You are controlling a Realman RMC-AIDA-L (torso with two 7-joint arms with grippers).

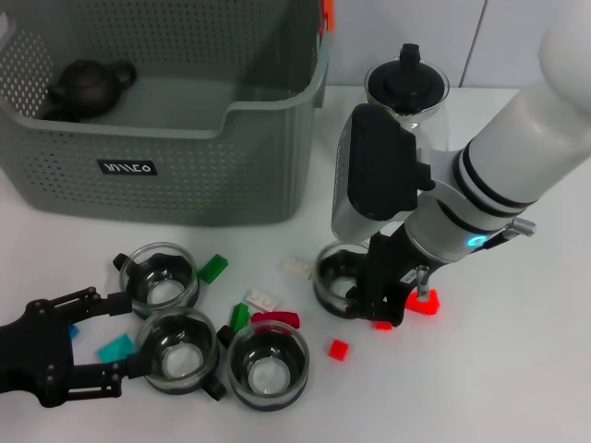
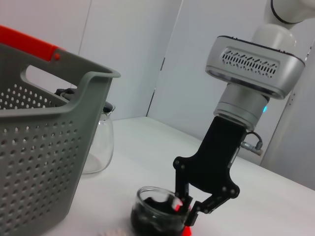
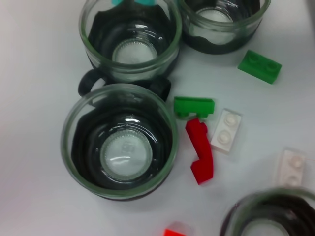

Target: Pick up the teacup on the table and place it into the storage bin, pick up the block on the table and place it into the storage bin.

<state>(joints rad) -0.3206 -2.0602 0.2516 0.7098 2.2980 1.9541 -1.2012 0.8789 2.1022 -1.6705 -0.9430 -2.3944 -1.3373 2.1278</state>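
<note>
Right tool (image 1: 377, 309) at the rim of a glass teacup (image 1: 338, 281), storage bin (image 1: 175, 129) well behind it.
Its jaws stand apart, one finger inside the rim. The glass looks rigid, slippery and breakable; pinching the wall seems safest. Left tool (image 1: 88, 341), spread open, flanks another teacup (image 1: 177, 349) on the counter (image 1: 499, 369).

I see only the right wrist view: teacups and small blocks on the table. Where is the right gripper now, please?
Observer: The right gripper is low at the rim of the lone teacup, apart from the other three.
Operator: And the left gripper?
Observer: The left gripper is open at the table, with a teal block between its jaws.
Operator: Is the storage bin empty?
Observer: No. The storage bin holds a dark teapot.
</note>
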